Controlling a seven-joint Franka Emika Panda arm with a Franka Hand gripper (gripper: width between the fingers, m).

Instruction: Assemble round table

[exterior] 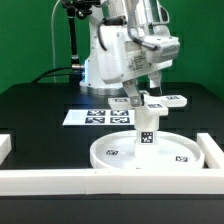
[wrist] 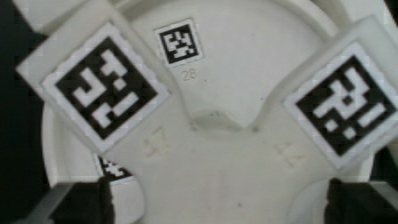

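Exterior view: disc [exterior: 150, 152] lies flat on the black table [exterior: 40, 110], at the near edge toward the exterior view's right, inside the corner made by the white rails [exterior: 50, 178]. Near rail runs along the table's front edge; a second rail [exterior: 213, 150] sits at the exterior view's right edge. The disc looks to be touching or just beside the near rail, can't tell which.

Post [exterior: 148, 122] stands upright at about the middle of the disc, tag facing the camera. Cross piece [exterior: 152, 100] sits on top of the post, arms out level, tags on the arm ends.

Gripper [exterior: 149, 88] hangs directly above the cross piece, pointing down. Fingers come down at the centre of the cross, but the exterior view is too small to show contact.

Wrist view: cross piece [wrist: 214, 110] fills the frame, seen from above, two tags visible on it. Dark fingertips [wrist: 80, 203] show at both corners of one edge of the frame, set apart, with white plastic running between them. Whether they pinch the part or just straddle it, can't tell.

Marker board [exterior: 98, 117] lies flat further back toward the table's middle, behind the disc, apart from it.
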